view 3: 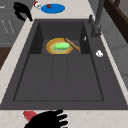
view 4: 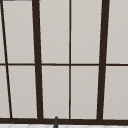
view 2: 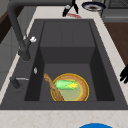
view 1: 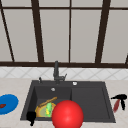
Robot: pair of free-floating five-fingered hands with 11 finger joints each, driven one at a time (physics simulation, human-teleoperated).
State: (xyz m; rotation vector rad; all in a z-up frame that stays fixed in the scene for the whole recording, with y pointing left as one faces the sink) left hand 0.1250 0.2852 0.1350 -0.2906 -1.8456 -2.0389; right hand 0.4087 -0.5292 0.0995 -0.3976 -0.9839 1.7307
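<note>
Right hand [view 1: 120, 98] at 3 o'clock of sink [view 1: 90, 100], fingers spread wide, laid over red utensil [view 1: 116, 105] on counter [view 1: 120, 86]. Utensil best pinned flat, fingers curled evenly. Left hand [view 1: 31, 117] idle at sink's 7 o'clock, state cannot be told.

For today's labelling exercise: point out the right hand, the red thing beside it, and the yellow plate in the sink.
right hand [view 1: 121, 98], front view, on its palm.
red thing [view 1: 116, 105], front view, on its middle.
yellow plate [view 2: 84, 90], left side view, on its rim.
</note>
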